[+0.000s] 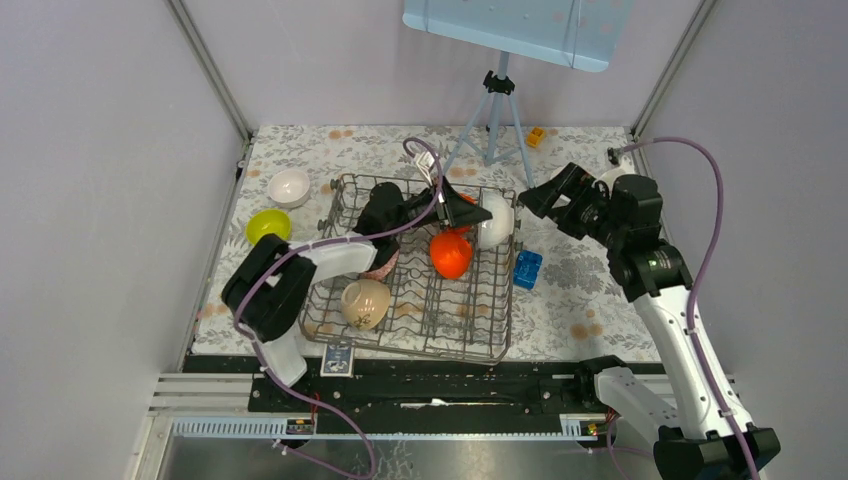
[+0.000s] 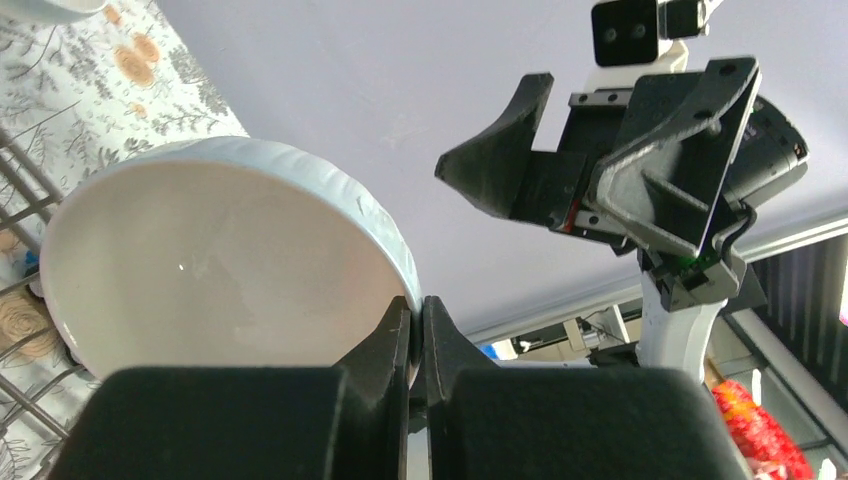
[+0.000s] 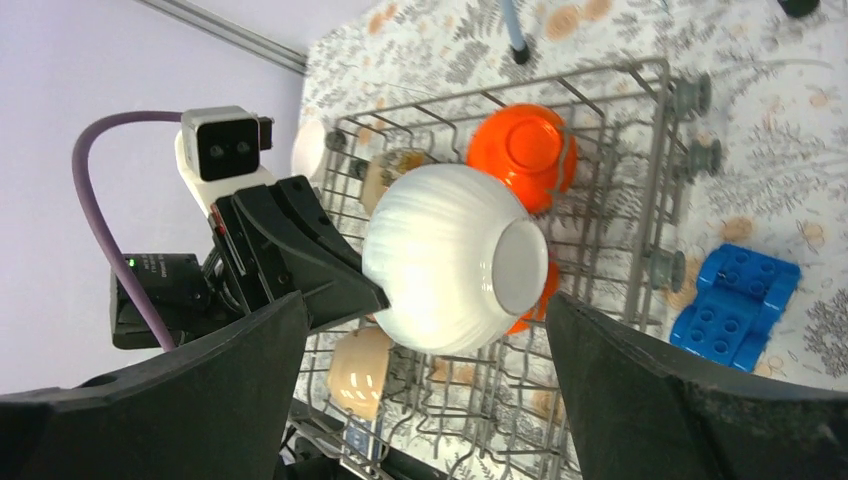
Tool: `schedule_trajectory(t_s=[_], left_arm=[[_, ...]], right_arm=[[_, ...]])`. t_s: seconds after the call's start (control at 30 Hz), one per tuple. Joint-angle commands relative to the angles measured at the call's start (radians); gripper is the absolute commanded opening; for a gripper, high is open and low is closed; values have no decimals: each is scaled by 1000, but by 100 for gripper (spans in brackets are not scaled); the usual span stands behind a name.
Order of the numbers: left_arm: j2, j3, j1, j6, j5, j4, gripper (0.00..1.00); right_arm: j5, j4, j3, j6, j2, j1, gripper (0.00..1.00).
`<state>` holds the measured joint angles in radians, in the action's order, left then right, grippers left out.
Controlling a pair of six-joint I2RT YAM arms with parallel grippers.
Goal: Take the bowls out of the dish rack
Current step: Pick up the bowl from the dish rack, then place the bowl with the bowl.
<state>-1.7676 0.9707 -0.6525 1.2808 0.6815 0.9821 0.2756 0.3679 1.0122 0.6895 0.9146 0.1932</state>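
Held bowl: a white bowl (image 3: pixel 450 255) is seen pinched by its rim over the right edge of the dish rack (image 1: pixel 420 350), near the far corner.
Axis: it is tipped on its side with the axis roughly level. The mouth is turned back to the left wrist and the foot is pointed at the right arm.
Look: glossy white, with fine ribs down the outer wall, a smooth inside and a small round foot ring.
Left fingers (image 2: pixel 395 340): pressed together on the rim, one inside and one outside.
Right fingers (image 3: pixel 200 390): spread wide and held apart from the bowl, with nothing gripped.
In the rack: an orange bowl (image 1: pixel 451 254) and a beige bowl (image 1: pixel 365 303) are seen.
On the bench (image 1: pixel 580 290): a second white bowl (image 1: pixel 290 186) and a lime bowl (image 1: pixel 268 225) are set left of the rack, and a blue block (image 1: pixel 527 268) is just right of it.
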Motion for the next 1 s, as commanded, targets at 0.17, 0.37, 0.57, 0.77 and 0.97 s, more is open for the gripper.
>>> schedule_trajectory(t_s=[0.17, 0.37, 0.57, 0.77, 0.97], left_arm=[[420, 49, -1, -585, -33, -619, 0], [656, 122, -97, -1030, -246, -1143, 0], [741, 165, -329, -1297, -522, -1386, 0], [786, 125, -505, -1471, -735, -1499, 0], [795, 88, -637, -1600, -818, -1568, 0]], right_arm=[[123, 134, 249, -78, 1, 29, 93], [167, 198, 351, -139, 54, 76, 90], [84, 340, 519, -241, 184, 218, 87], [-80, 508, 639, -342, 275, 411, 83], [-188, 609, 635, -390, 291, 558, 76]])
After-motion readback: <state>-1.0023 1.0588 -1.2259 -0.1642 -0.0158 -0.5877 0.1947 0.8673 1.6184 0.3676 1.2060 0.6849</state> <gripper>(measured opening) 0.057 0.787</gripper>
